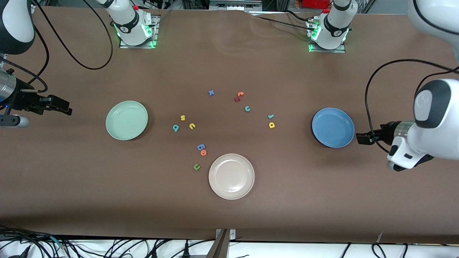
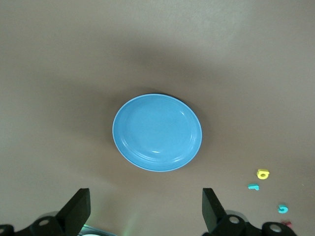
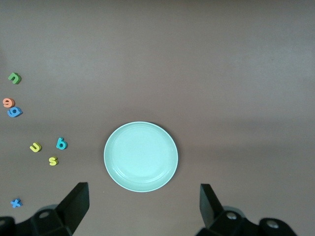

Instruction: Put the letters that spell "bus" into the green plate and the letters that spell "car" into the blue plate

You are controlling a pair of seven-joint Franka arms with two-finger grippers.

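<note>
Both arms wait at the table's ends, left gripper just beside the blue plate, right gripper near the green plate, each with fingers spread wide and holding nothing. All three plates, the cream-white plate included, hold nothing. Between them lie the teal b, yellow s and yellow u toward the green plate, the teal c, teal r and yellow a toward the blue.
</note>
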